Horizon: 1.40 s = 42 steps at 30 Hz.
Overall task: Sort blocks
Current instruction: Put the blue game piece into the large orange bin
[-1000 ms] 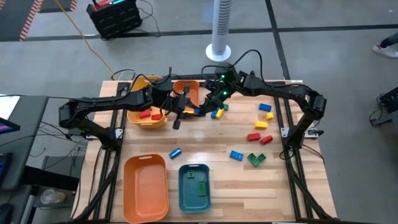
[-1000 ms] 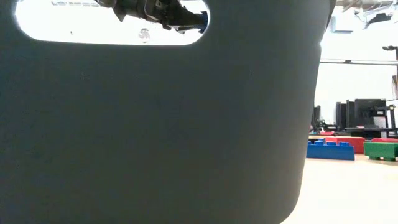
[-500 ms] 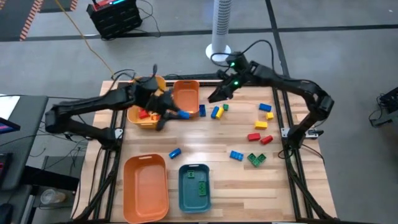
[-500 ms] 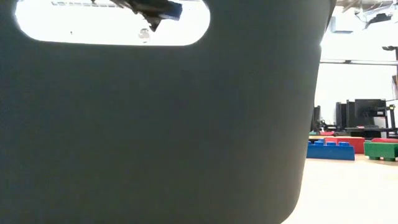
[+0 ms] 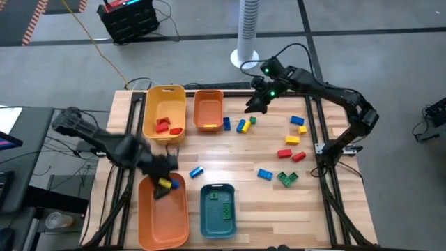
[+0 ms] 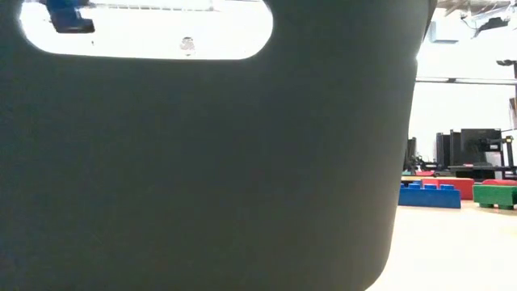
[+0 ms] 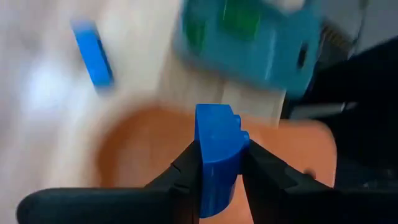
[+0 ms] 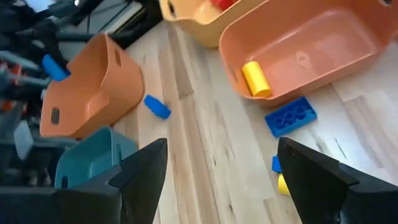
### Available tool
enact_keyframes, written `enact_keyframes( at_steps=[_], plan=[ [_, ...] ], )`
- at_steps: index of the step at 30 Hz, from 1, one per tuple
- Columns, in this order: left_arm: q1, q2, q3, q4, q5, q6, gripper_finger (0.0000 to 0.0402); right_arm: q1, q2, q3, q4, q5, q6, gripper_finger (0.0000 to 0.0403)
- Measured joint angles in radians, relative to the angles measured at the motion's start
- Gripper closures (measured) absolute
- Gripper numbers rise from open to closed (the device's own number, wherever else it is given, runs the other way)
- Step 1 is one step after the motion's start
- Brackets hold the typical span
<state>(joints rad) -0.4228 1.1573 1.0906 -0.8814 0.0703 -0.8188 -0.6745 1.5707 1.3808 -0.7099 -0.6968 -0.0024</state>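
Overhead view straight down; low view against a teal bin (image 6: 202, 162); wrist views sharing it.

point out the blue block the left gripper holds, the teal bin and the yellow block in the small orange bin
blue block (image 7: 214, 155), left wrist view, its front face
teal bin (image 5: 207, 217), high view, left rim
yellow block (image 8: 255, 78), right wrist view, its middle

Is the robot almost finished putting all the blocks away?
Not yet. Some are already sorted: red blocks lie in the yellow bin, a green one in the teal bin. Right now the left gripper holds a blue block over the big orange bin. About a dozen loose blocks wait on the table, near the open right gripper.
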Motion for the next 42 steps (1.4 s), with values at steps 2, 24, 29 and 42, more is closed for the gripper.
enact_keyframes(
  at_steps=[2, 24, 29, 42],
  plan=[
    [-0.079, 0.026, -0.018, 0.011, -0.013, -0.138, 0.0325, 0.015, 0.0, 0.0, -0.017, 0.0, -0.024, 0.0092],
    [-0.294, 0.457, -0.028, 0.031, 0.096, -0.599, 0.0325, 0.119, 0.0, 0.0, -0.089, 0.027, -0.051, 0.0092],
    [-0.29, 0.458, -0.028, 0.044, 0.101, -0.618, 0.0237, 0.126, 0.0, 0.0, -0.098, 0.028, -0.042, 0.0092],
    [-0.187, 0.189, 0.02, -0.011, 0.033, -0.603, 0.016, 0.132, 0.0, 0.0, -0.094, 0.051, -0.024, 0.0092]
  ],
)
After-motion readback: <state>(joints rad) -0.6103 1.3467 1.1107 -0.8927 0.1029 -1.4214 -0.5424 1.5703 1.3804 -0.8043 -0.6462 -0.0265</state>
